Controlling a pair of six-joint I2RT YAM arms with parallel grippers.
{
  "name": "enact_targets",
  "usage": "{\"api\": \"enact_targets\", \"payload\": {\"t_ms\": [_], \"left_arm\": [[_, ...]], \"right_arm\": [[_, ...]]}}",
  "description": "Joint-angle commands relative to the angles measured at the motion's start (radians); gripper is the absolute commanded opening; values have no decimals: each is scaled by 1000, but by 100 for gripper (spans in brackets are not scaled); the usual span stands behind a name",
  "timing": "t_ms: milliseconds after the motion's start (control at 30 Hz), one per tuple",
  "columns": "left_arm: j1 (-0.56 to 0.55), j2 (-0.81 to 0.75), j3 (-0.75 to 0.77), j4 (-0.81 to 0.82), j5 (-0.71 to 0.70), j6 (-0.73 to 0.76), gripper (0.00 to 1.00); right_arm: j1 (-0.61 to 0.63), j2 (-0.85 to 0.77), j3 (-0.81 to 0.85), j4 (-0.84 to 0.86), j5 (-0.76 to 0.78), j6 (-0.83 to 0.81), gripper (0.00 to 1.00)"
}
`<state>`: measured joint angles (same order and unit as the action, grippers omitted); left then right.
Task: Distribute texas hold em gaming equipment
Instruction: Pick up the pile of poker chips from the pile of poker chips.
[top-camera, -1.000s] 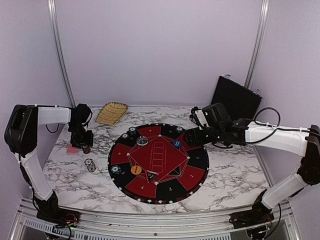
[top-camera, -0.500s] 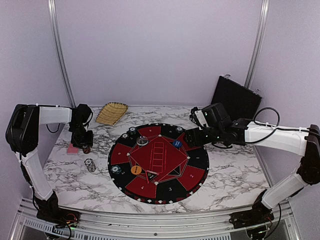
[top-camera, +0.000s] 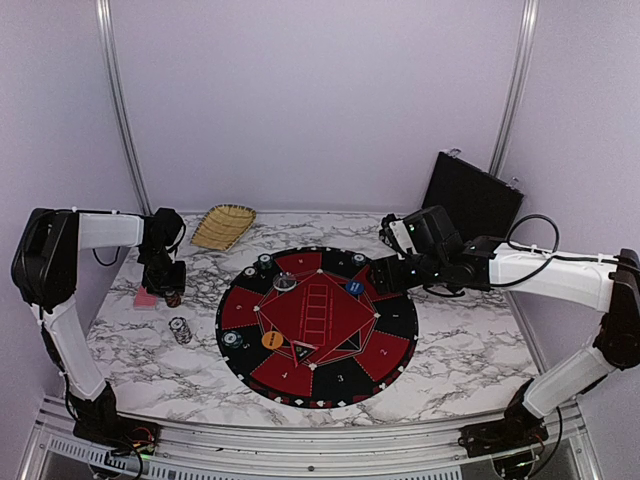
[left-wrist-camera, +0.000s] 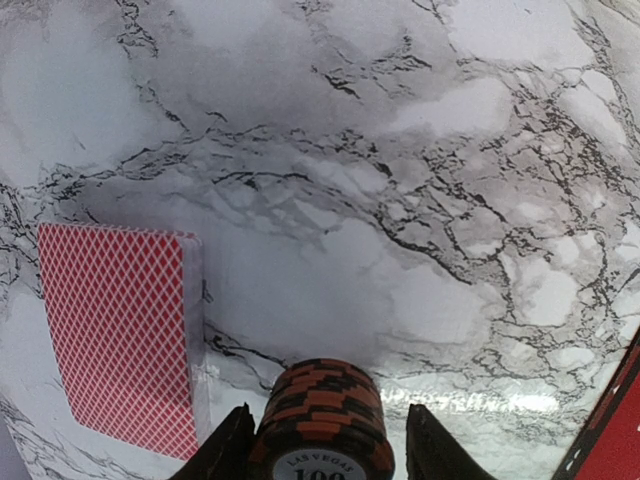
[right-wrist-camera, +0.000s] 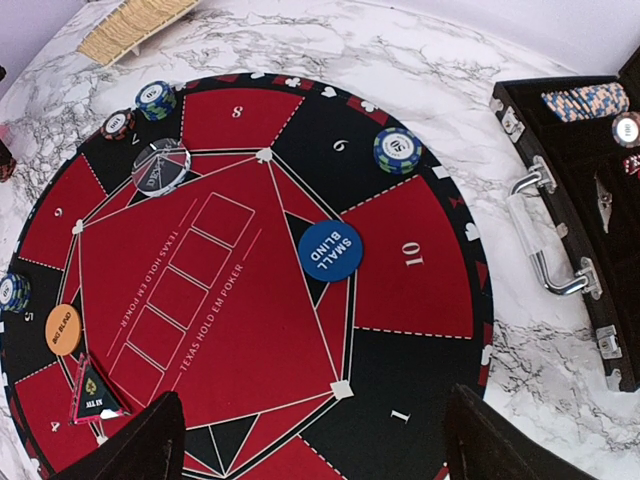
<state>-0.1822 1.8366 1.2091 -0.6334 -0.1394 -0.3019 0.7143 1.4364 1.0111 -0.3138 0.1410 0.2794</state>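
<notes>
Chip stack (left-wrist-camera: 322, 415): orange-and-black edged discs with a printed white face on top. It stands on the marble worktop (left-wrist-camera: 400, 150) left of the mat (top-camera: 318, 322), just beside the card deck (left-wrist-camera: 125, 335) but apart from it

Left jaws: straddle the stack, set narrow, one at each flank. A sliver of worktop shows at one side, so cannot tell whether they grip it

Right jaws: spread wide, holding nothing, over the far right edge of the mat

Risk, as judged: the stack is loose discs with smooth rims. A squeeze off centre, or on the lower chips only, likely shears it, and the upper chips slide off on lift. The glossy worktop gives little hold, so a one-sided push may skate the stack into the deck

Deck: thin, sharp-cornered block, pink-red lattice back

Mat: round, flat, matt, looks felt-like

A second stack (top-camera: 180, 329) stands nearer, well apart
</notes>
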Motion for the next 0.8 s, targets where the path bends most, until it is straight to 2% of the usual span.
{"api": "enact_targets", "payload": {"t_ms": [0,767], "left_arm": [[6,9,6,-12,-17,8,52],[6,-4,-15,-20,-23,4,53]], "right_arm": [[7,10,39,11,13,5,87],[7,10,37,13,10,7,87]]}}
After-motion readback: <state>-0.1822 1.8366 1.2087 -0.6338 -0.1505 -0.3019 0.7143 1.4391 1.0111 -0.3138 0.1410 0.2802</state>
